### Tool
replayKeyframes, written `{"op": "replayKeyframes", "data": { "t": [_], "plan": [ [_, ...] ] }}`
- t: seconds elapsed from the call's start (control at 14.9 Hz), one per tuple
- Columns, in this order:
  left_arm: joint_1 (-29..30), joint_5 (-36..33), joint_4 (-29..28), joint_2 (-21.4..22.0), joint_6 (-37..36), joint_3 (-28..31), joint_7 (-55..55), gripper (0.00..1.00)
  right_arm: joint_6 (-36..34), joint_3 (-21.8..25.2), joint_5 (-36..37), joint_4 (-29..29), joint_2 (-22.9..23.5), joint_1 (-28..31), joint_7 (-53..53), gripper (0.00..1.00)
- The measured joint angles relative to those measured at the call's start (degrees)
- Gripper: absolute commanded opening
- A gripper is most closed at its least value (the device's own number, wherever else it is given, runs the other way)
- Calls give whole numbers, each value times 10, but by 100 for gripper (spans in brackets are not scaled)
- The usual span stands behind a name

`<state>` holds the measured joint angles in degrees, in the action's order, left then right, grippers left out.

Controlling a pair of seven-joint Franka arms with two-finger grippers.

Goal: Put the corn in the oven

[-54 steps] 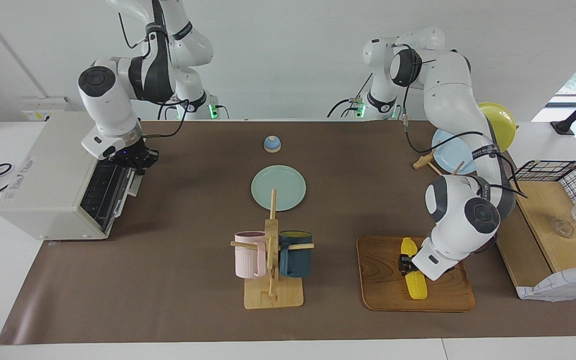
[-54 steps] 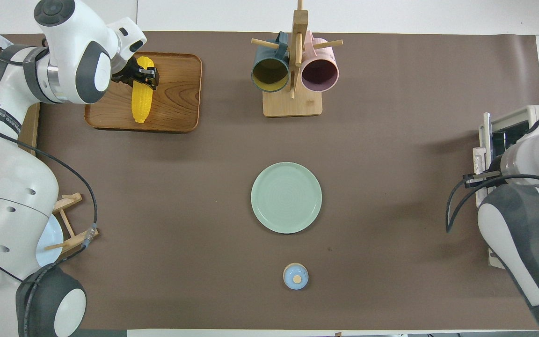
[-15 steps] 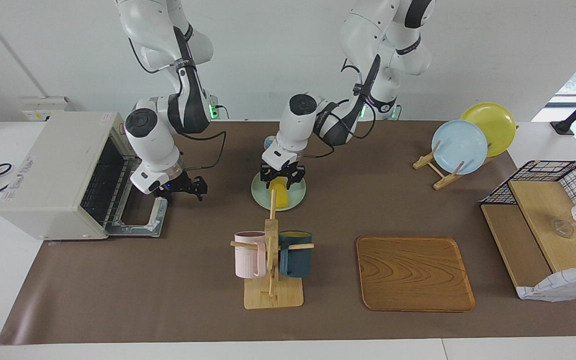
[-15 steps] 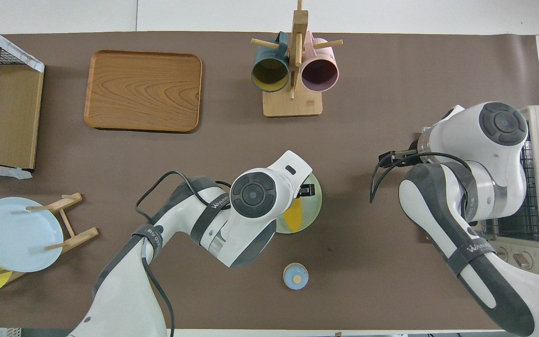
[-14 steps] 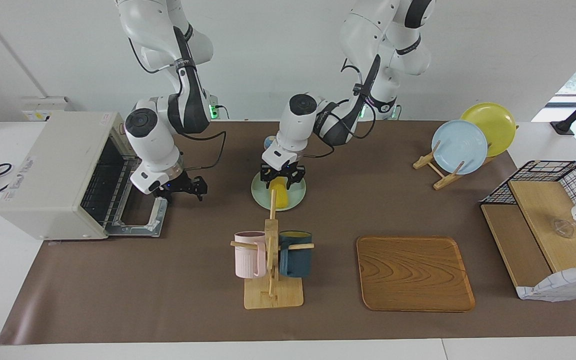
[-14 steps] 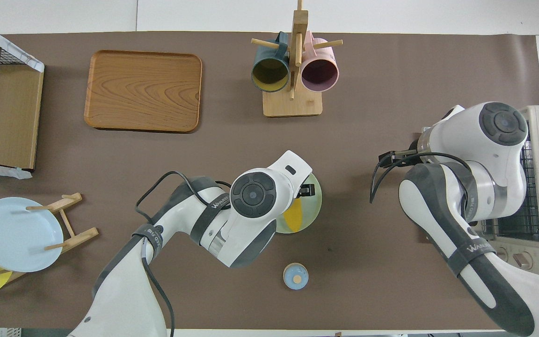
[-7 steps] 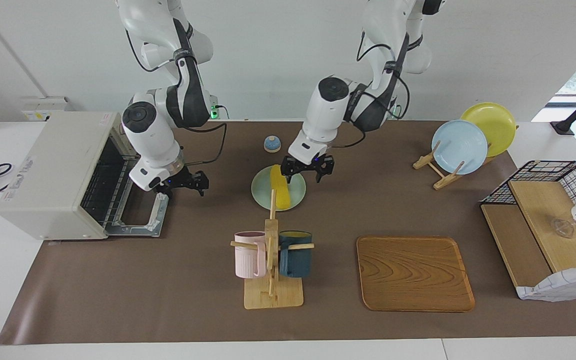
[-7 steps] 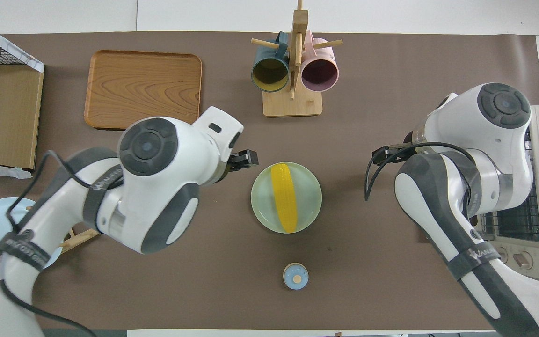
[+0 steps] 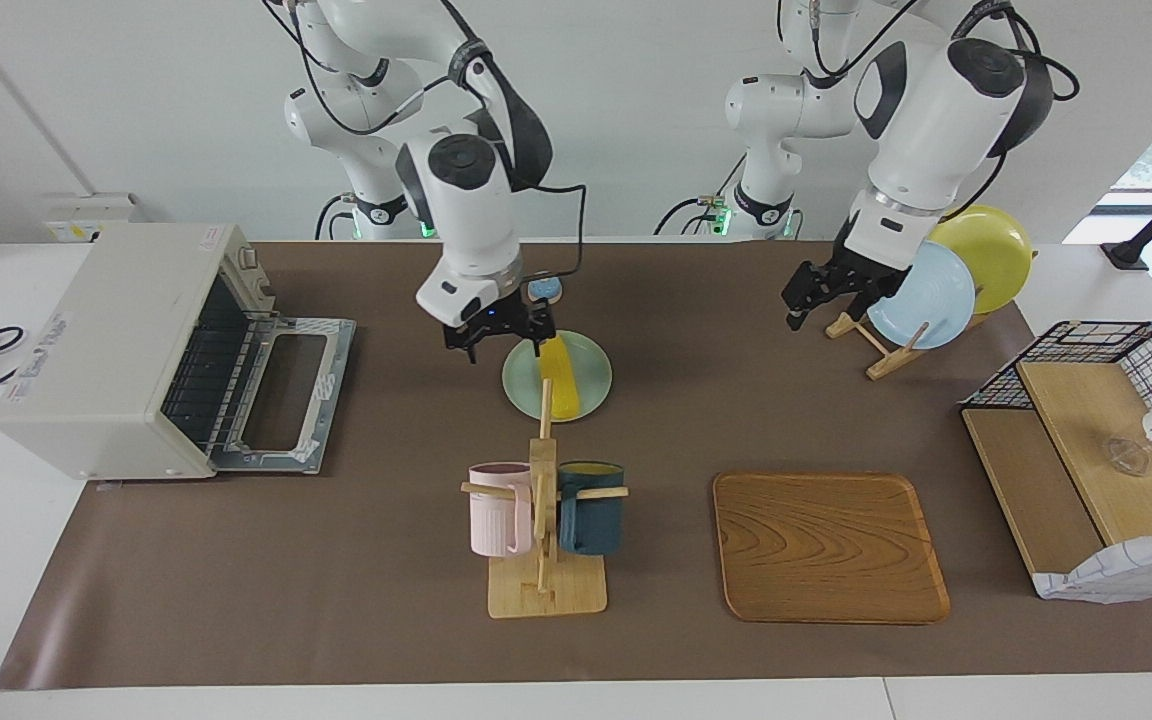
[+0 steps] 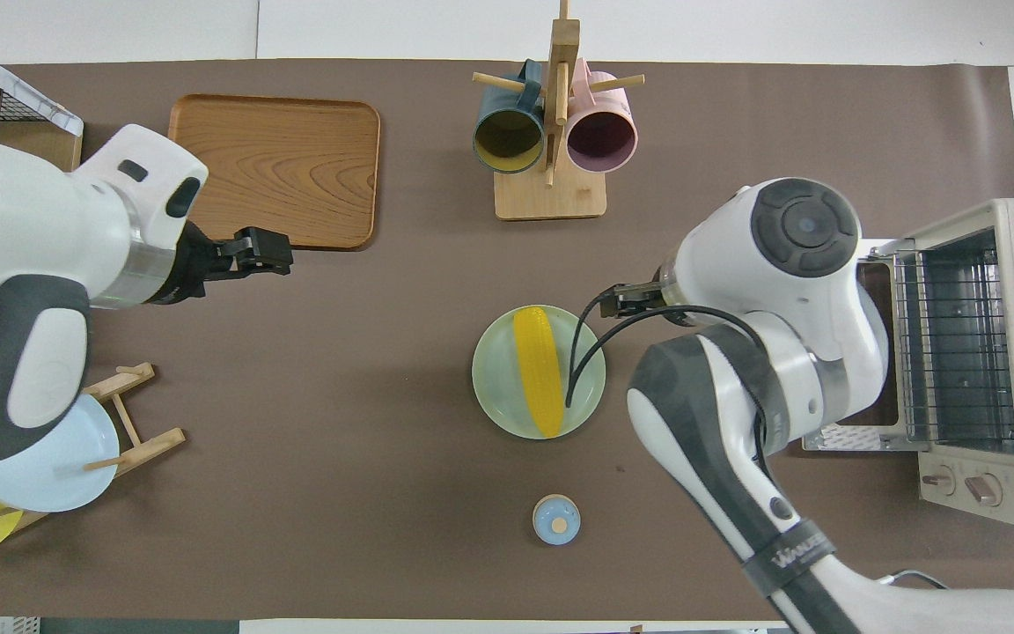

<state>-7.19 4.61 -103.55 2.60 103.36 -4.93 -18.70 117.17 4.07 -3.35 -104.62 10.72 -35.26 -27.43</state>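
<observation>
The yellow corn [image 9: 558,375] lies on the pale green plate [image 9: 586,360] in the middle of the table; it also shows in the overhead view [image 10: 538,370]. The off-white oven [image 9: 116,340] stands at the right arm's end with its door [image 9: 286,400] folded down and the wire rack showing [image 10: 956,343]. My right gripper [image 9: 496,338] is open and empty, well above the plate's edge on the oven's side, beside the corn [image 10: 626,299]. My left gripper [image 9: 808,300] is open and empty, raised near the plate rack [image 10: 256,251].
A mug tree [image 9: 543,500] with a pink and a dark blue mug stands farther from the robots than the plate. A wooden tray [image 9: 829,545], a rack with blue and yellow plates [image 9: 921,290], a small blue bell [image 9: 544,288] and a wire basket [image 9: 1096,440] are also there.
The left gripper carried the corn from the wooden tray to the green plate, let go and drew back toward its end. The right gripper opened the oven door, then moved to the plate.
</observation>
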Motion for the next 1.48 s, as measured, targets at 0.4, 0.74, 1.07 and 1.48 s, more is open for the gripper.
{"op": "replayKeyframes", "data": {
  "t": [0.4, 0.74, 1.07, 1.48],
  "plan": [
    [25, -24, 16, 23, -120, 0, 50, 100, 54, 1, 33, 119, 172, -133, -132, 100],
    [32, -17, 15, 28, -129, -2, 59, 100, 64, 8, 46, 115, 192, -127, -130, 54],
    [32, -8, 88, 1, -159, -1, 62, 100, 64, 7, 54, 84, 184, -130, -130, 42],
    [32, -9, 101, -16, -162, -1, 111, 100, 63, 5, 54, 53, 171, -137, -130, 0]
  ]
}}
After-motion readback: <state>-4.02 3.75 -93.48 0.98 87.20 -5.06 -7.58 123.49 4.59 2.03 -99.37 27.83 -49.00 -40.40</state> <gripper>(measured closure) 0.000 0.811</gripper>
